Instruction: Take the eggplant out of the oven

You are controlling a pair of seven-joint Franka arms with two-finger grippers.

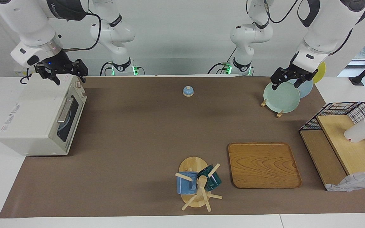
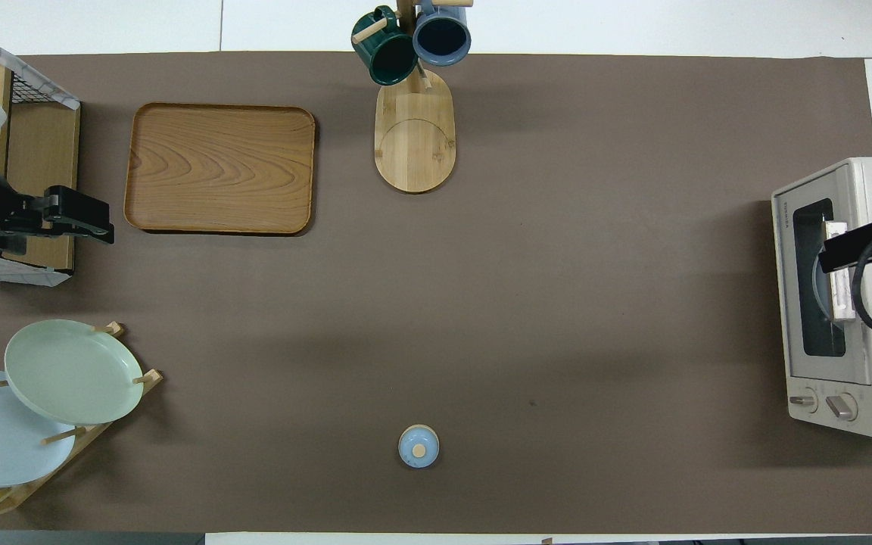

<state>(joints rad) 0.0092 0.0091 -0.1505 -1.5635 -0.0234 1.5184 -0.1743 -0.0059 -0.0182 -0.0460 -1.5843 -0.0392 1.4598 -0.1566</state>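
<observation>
The oven [image 1: 40,118] is found at the right arm's end of the table, its glass door [image 1: 71,117] shut and the bar handle [image 1: 64,110] untouched. The eggplant cannot be made out in either view; only a pale rounded shape is glimpsed through the glass, so it is presumed, not confirmed, to lie inside.

The right gripper [image 1: 62,73] is held in the air over the oven's top, at the edge nearest the robots, with its fingers apart and nothing between them. The left gripper [image 1: 291,80] is held over the table at the left arm's end, fingers likewise apart and empty; that arm is judged to be waiting.

Nothing of the task is seen to be done. Outstanding, as judged from the present layout: the handle is to be gripped, the door lowered, the eggplant reached on the rack inside, lifted out and set down on the table. A wooden tray [image 1: 263,164] stands free as a possible place for it, though none is specified.
</observation>
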